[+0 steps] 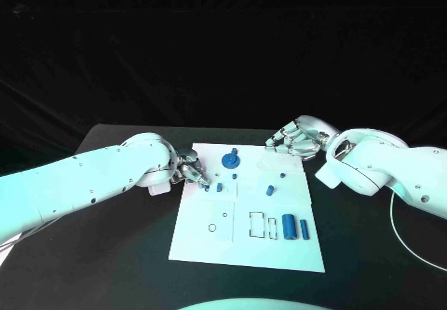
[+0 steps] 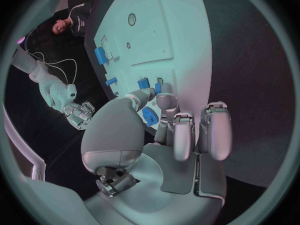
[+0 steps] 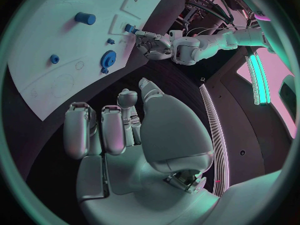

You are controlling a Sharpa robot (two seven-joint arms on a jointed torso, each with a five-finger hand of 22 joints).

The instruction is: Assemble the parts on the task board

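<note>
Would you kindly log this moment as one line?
left hand: at blue part on board | right hand: curled, empty, above far edge

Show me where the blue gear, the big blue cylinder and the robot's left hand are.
Blue gear (image 1: pixel 229 159), head view, its toothed disc.
Big blue cylinder (image 1: pixel 291 227), head view, mid-length.
Left hand (image 1: pixel 191 172), head view, its fingers.

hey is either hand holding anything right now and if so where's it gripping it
The left hand has its fingertips at a small blue part on the task board; whether it grips it cannot be told. The right hand holds nothing.

One task board (image 1: pixel 200 245), roughly seven parts (image 1: pixel 291 227)
</note>
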